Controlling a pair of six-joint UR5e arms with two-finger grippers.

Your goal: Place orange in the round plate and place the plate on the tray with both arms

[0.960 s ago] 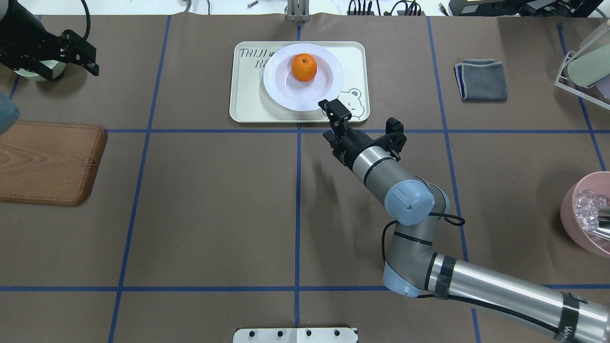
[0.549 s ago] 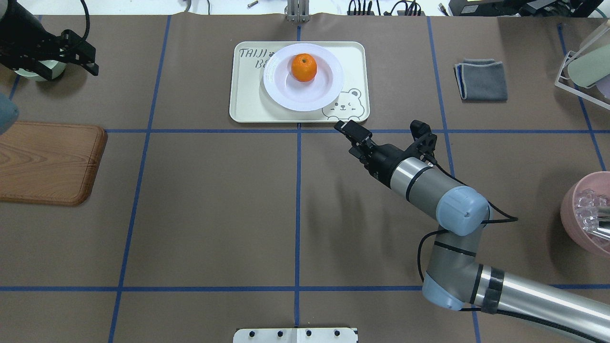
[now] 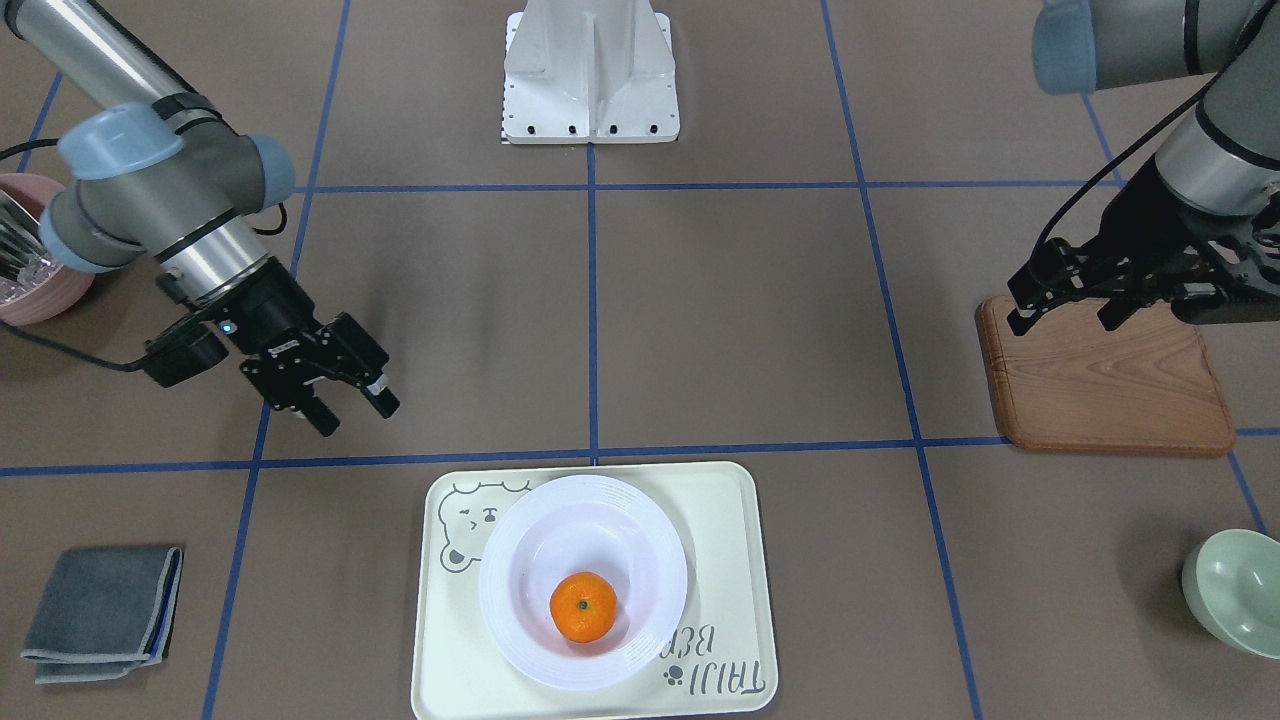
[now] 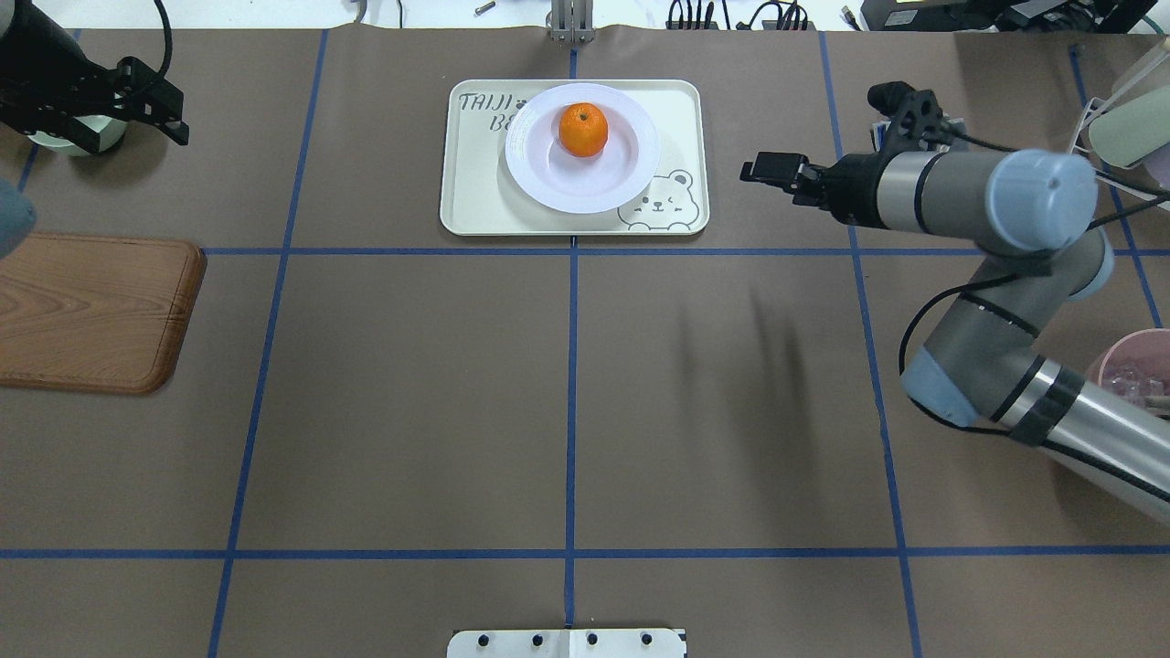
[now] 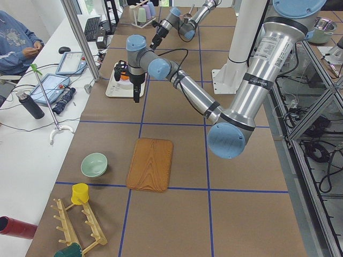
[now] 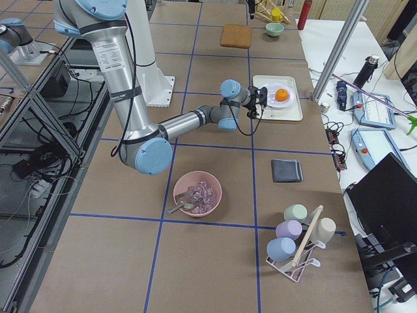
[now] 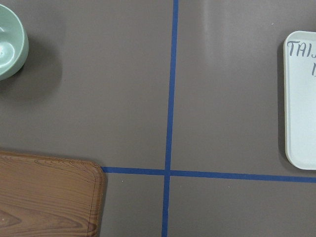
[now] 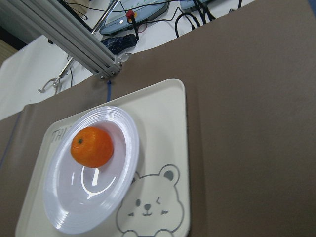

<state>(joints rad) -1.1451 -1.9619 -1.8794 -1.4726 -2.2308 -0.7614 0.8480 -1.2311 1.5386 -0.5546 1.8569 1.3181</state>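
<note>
The orange (image 4: 583,129) lies in the well of the round plate (image 4: 631,178), towards the plate's far side, its small green stem dot facing up. The plate rests flat on the tray (image 4: 475,196), covering part of the "TAIJI BEAR" lettering at the tray's far left corner and leaving the bear drawing at the near right corner uncovered. The tray sits against the far edge of the worktop (image 4: 411,411), about midway along it, with its long sides parallel to that edge. The right gripper (image 3: 357,415) hangs above the worktop off the tray's right short edge, apart from the tray and plate, with its fingers pointing roughly towards them; its jaws stand parted and hold nothing, and its wrist view looks down across the bear drawing, the plate and the orange. The left gripper (image 3: 1062,318) is raised over the left end of the worktop, well apart from the tray, with its jaws spread wide and empty. Beneath that end a brown wooden board (image 4: 91,311) lies at the left edge, and a pale green bowl (image 3: 1235,590) stands near the far left corner. A folded grey cloth (image 3: 100,610) lies towards the far right of the worktop, and a pink bowl (image 6: 197,192) stands near the right edge.
</note>
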